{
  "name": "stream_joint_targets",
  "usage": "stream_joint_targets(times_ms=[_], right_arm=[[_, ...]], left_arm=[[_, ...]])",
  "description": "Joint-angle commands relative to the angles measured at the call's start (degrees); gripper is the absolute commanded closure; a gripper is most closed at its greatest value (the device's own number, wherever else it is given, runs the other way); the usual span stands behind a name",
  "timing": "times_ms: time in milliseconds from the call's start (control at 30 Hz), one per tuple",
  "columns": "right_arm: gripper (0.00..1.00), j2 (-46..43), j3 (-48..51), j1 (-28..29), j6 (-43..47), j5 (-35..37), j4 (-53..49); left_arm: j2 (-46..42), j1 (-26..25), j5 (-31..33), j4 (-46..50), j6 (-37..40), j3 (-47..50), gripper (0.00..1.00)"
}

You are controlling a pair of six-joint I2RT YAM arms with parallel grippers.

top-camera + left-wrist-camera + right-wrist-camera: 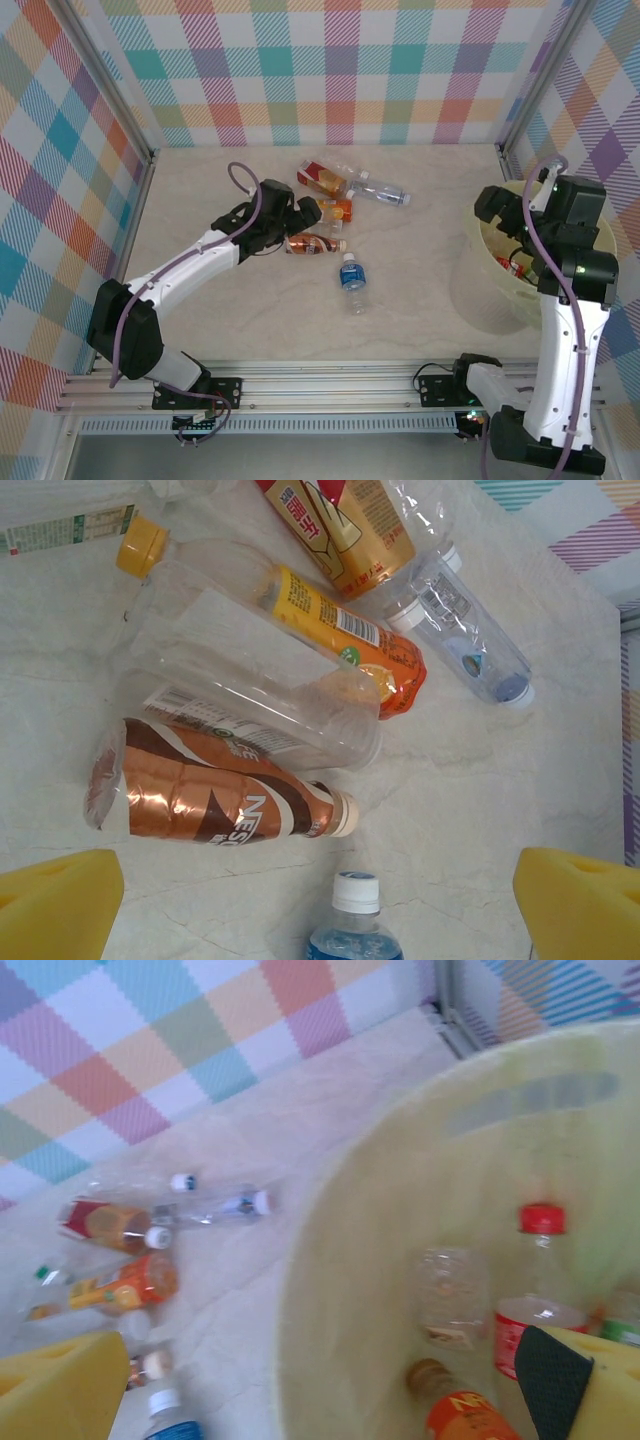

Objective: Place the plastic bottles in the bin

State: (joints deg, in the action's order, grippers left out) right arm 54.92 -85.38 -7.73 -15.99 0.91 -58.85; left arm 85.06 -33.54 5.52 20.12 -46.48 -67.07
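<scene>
Left gripper [316, 900]: jaws spread wide, one yellow pad [55, 905] in each lower corner of my wrist view, nothing pinched. It hangs over the bottle cluster at the far middle of the table [300, 330].

Right gripper [320, 1390]: jaws spread as well, and empty. It is poised above the bin [478, 285], which stands at the table's right side, near the right wall.

Loose on the table, all lying down:
- brown-label bottle [210, 800], one, closest to my left pads
- crushed clear bottle [250, 695], one, pressed between the brown-label bottle and the next
- orange-label bottle [340, 630], one, yellow cap
- red-label bottle [345, 520], one
- white-cap clear bottles [470, 640], two, beside the red-label bottle
- blue-label bottle [352, 283], one, white cap, apart from the cluster on the near side
- green-print bottle [60, 525], cut off by the frame corner; probably an eighth

Seven certain.

In the bin: red-cap bottle [540, 1260], small clear bottle [450, 1295], brown-cap bottle [455, 1415]. That makes three. The view is blurred, and there may be more by the right rim.

Room: there is bare table between the blue-label bottle and the bin, left of the cluster, and along the near rail [330, 385]. Checked walls [340, 70] close the far, left and right edges.
</scene>
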Motion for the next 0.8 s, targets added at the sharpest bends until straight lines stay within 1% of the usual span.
stream_joint_targets(times_ms=[0, 133, 233, 433, 500, 600, 767], right_arm=[[0.00, 0.8, -2.6, 6.2, -2.9, -1.5, 3.5], [0.00, 3.8, -4.5, 16.6, -3.1, 0.1, 5.3], [0.00, 6.2, -4.9, 22.3, -2.5, 1.1, 6.6], [0.00, 10.3, -4.6, 32.0, 0.2, 2.7, 11.3], [0.00, 11.0, -3.4, 34.2, 0.8, 2.6, 13.8], [0.00, 11.0, 0.7, 35.9, 0.2, 1.3, 19.3], [0.00, 10.4, 6.9, 36.0, -2.7, -1.4, 25.2]], left_arm=[[-2.2, 0.5, 2.0, 0.0, -2.3, 1.5, 0.00], [-1.5, 1.1, 2.5, 2.4, -5.5, 1.3, 0.00], [-0.8, 1.6, 1.4, 2.9, -7.6, 1.7, 0.00], [0.6, 2.7, -0.2, 3.4, -11.3, 2.4, 0.00], [1.5, 3.2, -1.1, 3.7, -13.1, 2.4, 0.00], [3.2, 3.6, -1.3, 4.4, -18.7, 2.9, 0.00], [5.8, 3.6, -4.3, -1.9, -29.1, 6.2, 0.00]])
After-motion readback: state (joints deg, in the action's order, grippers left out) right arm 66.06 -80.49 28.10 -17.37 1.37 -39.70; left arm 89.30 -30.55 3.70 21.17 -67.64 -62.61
